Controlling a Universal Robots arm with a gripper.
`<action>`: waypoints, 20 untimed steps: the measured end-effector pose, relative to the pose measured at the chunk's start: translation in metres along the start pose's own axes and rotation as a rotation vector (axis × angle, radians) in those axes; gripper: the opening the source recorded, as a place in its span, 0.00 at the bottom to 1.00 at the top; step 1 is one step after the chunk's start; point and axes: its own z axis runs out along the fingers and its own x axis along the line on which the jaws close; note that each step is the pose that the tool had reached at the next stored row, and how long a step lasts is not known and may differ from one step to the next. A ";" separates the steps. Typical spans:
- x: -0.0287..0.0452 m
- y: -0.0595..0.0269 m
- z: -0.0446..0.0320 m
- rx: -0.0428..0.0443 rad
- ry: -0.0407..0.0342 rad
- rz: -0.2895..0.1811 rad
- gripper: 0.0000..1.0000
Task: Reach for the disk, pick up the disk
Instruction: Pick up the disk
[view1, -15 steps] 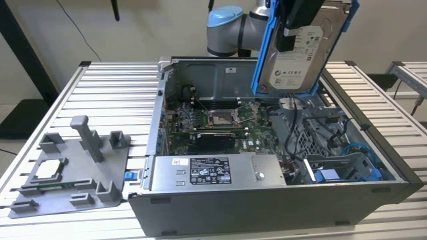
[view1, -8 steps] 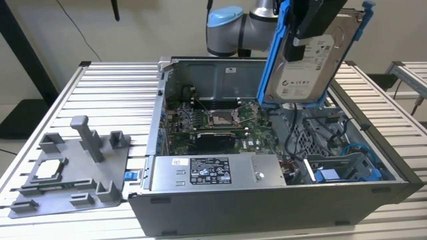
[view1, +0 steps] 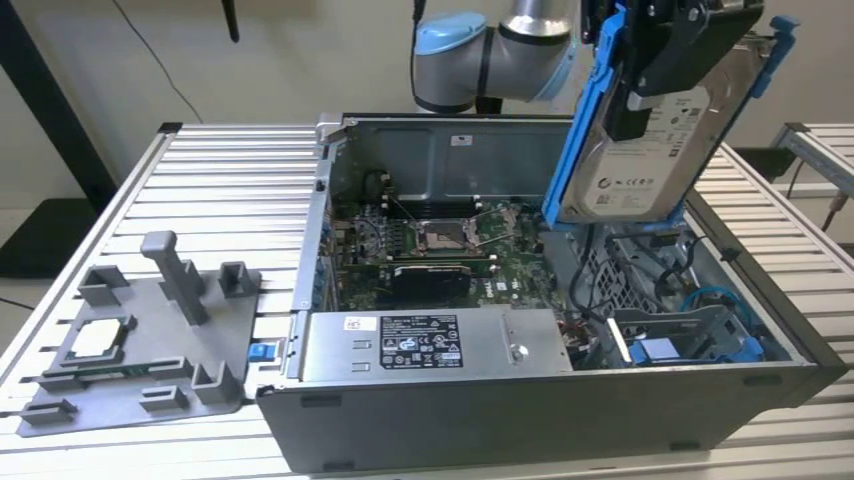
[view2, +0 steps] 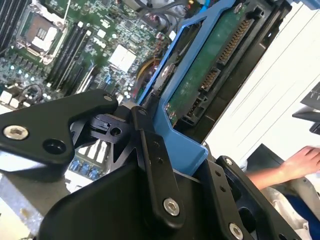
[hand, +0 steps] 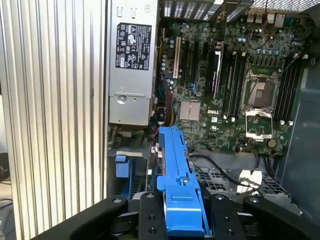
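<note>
Pick-up step, judged done: gripper (view1: 674, 45) clamped on the disk (view1: 641, 150), fingers (view2: 152, 165) pressed vs. blue bracket (hand: 176, 170). Disk held tilted in air, well above open computer case (view1: 534, 400), over drive bay at exterior view's right. Reach over; only needed steady hold w/o slip. Disk flat, rectangular, silver-grey metal w/ white label; bracket smooth plastic; green circuit board (view2: 210, 60) on underside. Motherboard (hand: 240, 90) & grey power supply (view1: 427, 345) below. Ribbed metal table (view1: 214, 190).
</note>
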 end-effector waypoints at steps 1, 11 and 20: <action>0.0023 -0.0027 0.0007 0.0000 -0.0002 0.000 0.00; 0.0191 -0.0350 0.0082 0.0000 -0.0001 0.000 0.00; 0.0215 -0.0446 0.0109 0.0000 0.0000 0.000 0.00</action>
